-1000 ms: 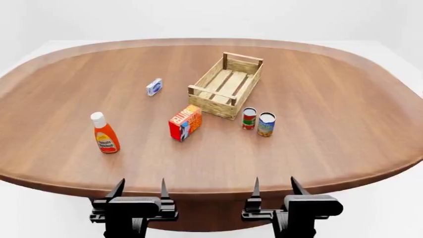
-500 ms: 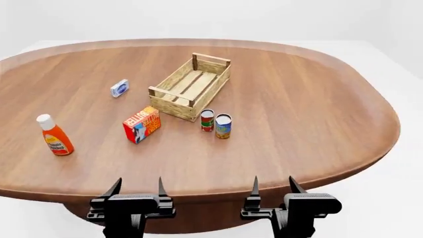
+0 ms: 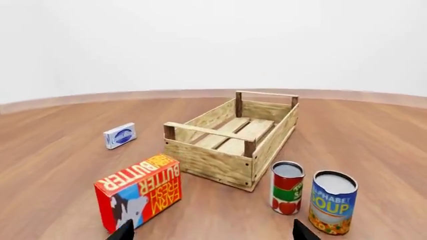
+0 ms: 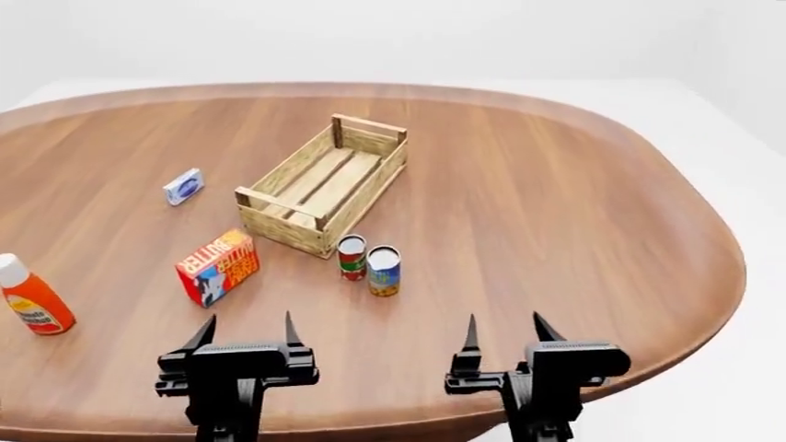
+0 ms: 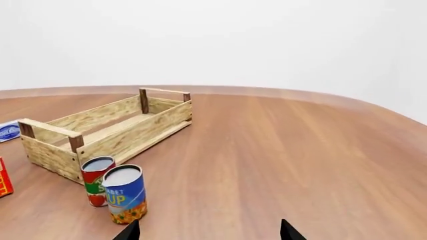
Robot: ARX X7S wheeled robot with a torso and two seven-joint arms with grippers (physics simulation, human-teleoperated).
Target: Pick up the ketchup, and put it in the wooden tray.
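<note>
The ketchup (image 4: 33, 301), an orange-red bottle with a white cap, stands at the far left edge of the head view, partly cut off, well left of my left gripper (image 4: 246, 331). It is out of both wrist views. The wooden tray (image 4: 323, 183) sits mid-table, empty; it also shows in the left wrist view (image 3: 233, 142) and the right wrist view (image 5: 107, 130). My left gripper (image 3: 210, 231) is open and empty. My right gripper (image 4: 503, 331) is open and empty, and it shows in its own view (image 5: 208, 231).
A red-orange butter box (image 4: 217, 266) lies between the ketchup and the tray. Two small cans (image 4: 368, 262) stand in front of the tray. A small blue box (image 4: 183, 187) lies to the tray's left. The wooden table's edge (image 4: 724, 276) curves at the right.
The whole view has shifted: all objects have slid left and nearer. The ketchup is now at the left edge, and both grippers stand over the table. Neither has closed.
</note>
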